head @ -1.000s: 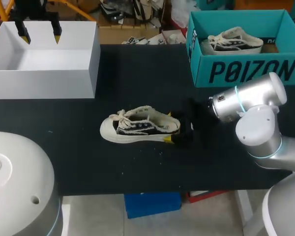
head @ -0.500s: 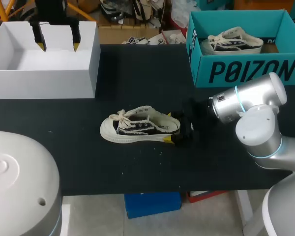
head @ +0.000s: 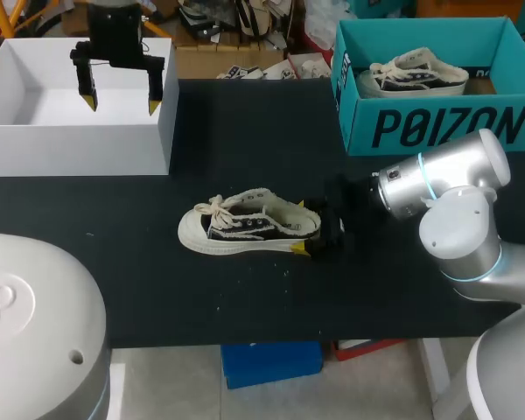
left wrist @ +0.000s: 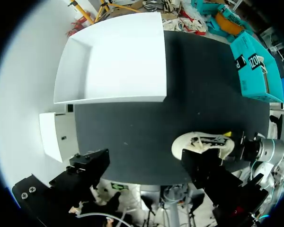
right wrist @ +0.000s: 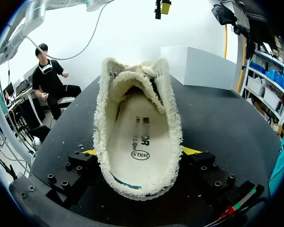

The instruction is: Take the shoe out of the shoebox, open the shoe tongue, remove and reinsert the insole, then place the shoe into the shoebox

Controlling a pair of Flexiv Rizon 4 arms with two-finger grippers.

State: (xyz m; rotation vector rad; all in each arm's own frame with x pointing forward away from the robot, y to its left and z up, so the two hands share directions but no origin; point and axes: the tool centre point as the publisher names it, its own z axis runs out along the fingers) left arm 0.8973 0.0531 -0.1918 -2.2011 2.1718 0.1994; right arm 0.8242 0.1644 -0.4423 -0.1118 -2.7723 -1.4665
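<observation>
In the last sec the left gripper (head: 122,98) has been brought from the far-left corner of the open white rectangular box (head: 35,144) across it, twd the table's middle. It is now seen over the box's right half, fingers spread wide, nothing held.

Nothing else has been shifted. The low black canvas shoe w/ cream sole & laces (head: 249,226) is left upright on its sole on the black table (head: 245,131), approx. mid-table, well apart from both boxes. Its heel is clamped from both sides by the right gripper (head: 304,227), as before. In the right wrist view the shoe (right wrist: 139,137) is seen from behind, heel between the yellow tips, w/ the pale insole (right wrist: 137,151) seated inside.

The teal cardboard box (head: 437,127), w/ a second shoe (head: 416,74) in it, is untouched.

Judged from this, the take-out step is done. The left arm is prob. being sent over for the tongue & insole work while the heel is steadied.
</observation>
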